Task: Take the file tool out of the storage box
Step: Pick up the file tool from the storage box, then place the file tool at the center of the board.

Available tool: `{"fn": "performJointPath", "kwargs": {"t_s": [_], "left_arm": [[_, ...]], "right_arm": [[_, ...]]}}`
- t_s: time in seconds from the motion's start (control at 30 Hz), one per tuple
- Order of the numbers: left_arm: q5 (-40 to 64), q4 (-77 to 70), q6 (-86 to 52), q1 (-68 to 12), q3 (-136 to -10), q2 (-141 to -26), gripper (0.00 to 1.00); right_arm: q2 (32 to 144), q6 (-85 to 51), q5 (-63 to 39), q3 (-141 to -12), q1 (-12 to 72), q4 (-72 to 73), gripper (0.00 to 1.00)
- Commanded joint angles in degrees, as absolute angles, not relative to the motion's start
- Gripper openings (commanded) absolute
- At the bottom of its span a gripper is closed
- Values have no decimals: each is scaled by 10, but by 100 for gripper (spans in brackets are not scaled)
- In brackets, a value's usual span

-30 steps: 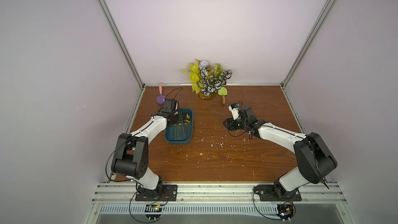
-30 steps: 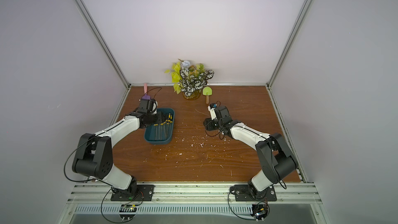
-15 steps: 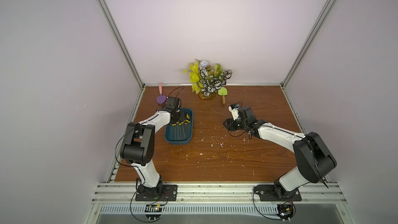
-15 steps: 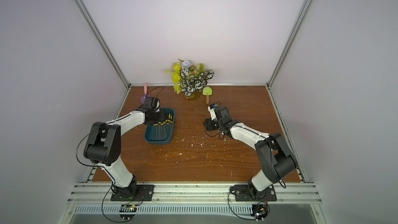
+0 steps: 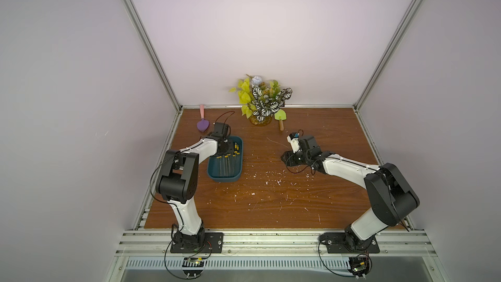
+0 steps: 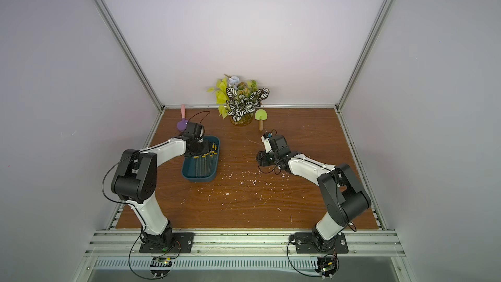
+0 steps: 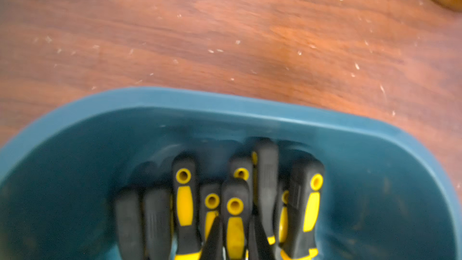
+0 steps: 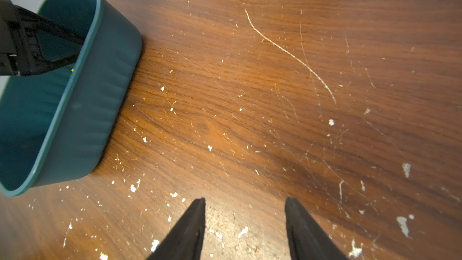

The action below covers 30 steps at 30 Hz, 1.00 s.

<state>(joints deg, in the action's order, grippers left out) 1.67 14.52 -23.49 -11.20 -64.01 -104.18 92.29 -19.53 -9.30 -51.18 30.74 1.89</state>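
Left wrist, storage box [image 7: 225,101], nine handles [image 7: 183,208], left gripper [image 7: 235,223] pinching one file tool [image 7: 235,206], right gripper [image 8: 245,201] wide.

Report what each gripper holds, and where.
Left gripper: its fingers pinch one file tool by its black-and-yellow handle, inside the storage box. Right gripper: open, holding nothing.

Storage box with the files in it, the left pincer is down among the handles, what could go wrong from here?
1. The black-and-yellow file handles lie packed and overlapping; the left pincer has its fingers either side of one, so a neighbour could get pinched or dragged up too.
2. Nothing steadies the storage box: the right pincer is open over the table, apart from it, so the box might slide or tip during the lift.
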Motion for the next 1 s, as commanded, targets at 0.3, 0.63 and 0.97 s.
{"fn": "performJointPath", "kwargs": {"t_s": [0.3,0.63,0.97], "left_arm": [[-1,244,-232,-124,-717,-954,12],[18,315,-283,-218,-806,-957,3],[1,267,-326,-298,-796,-1055,0]], "right_arm": [[915,-187,-93,-521,311,20,56],[914,-179,-85,-517,310,18,57],[909,-184,-87,-508,310,23,57]]}}
